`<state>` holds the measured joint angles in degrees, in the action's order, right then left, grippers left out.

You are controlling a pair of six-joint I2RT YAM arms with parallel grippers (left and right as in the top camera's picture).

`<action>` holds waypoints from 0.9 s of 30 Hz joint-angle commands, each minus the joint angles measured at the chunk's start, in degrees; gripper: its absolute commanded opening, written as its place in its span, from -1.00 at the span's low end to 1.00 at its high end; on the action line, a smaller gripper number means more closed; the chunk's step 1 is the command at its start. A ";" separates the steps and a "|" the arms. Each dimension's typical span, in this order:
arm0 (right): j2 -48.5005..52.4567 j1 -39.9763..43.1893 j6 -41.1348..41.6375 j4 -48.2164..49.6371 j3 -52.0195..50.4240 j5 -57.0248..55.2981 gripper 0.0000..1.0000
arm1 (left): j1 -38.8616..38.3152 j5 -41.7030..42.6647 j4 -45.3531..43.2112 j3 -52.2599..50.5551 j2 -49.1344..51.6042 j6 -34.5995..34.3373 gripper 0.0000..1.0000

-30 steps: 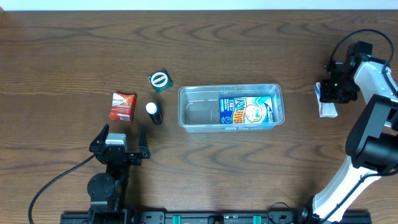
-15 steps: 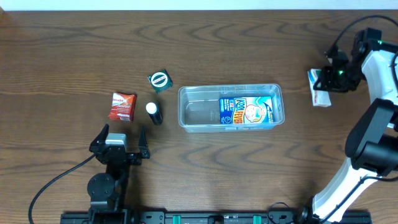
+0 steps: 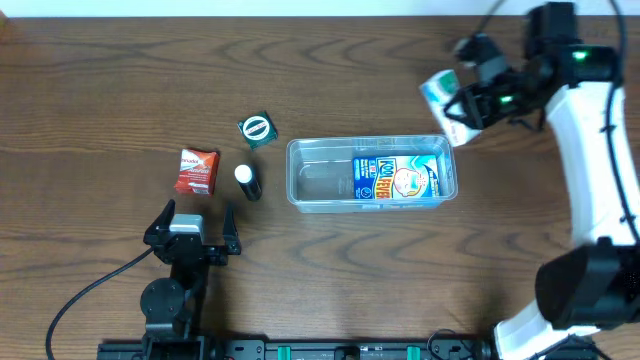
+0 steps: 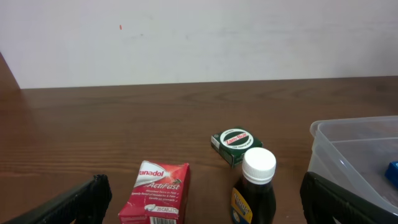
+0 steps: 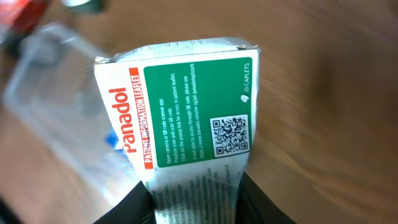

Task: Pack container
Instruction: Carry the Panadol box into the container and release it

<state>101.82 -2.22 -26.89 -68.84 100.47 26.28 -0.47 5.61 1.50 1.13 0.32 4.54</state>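
Change: Panadol box [image 5: 186, 118], a second ago far out to the right, has been carried left in the right tool [image 3: 460, 100] and now hangs clear of the worktop [image 3: 100, 80].
Meaning: pick-up looks finished; judged from this, the carry is nearly over and lowering the box in is what remains.
Right tool: clamped on the box's lower end, printed face toward the wrist camera, most of the box sticking out past the fingertips.
Left tool [image 3: 195, 220]: spread wide, holding nothing, parked.
Container place: container [image 3: 318, 182] lies just left of the right tool and nearer the robot; its far right corner is almost under the box.
Container heading: mouth up, flat on the worktop; long axis runs left to right, right short end closest to the right tool.
Already inside: blue packet [image 3: 395, 180], filling the right half; the left half is bare.
Ahead of left tool: red carton [image 4: 155, 190], white-capped bottle [image 4: 255, 186], green box [image 4: 235, 144].
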 commanded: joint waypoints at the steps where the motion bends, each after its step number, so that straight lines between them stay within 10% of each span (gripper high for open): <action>1: -0.87 -6.27 -6.23 -1.40 0.61 -2.36 -0.36 | 0.24 1.25 2.10 -0.87 0.02 0.37 0.96; 20: 0.11 -20.44 -8.96 2.86 -13.29 -18.99 -0.36 | 0.24 1.25 2.10 -0.87 0.02 0.37 0.96; 27: 0.11 -19.43 -7.34 5.40 -18.40 -20.85 0.07 | 0.24 1.25 2.10 -0.87 0.02 0.37 0.96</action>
<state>101.51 -22.44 -35.03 -64.18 83.77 7.20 -0.47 5.61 1.50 1.13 0.32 4.54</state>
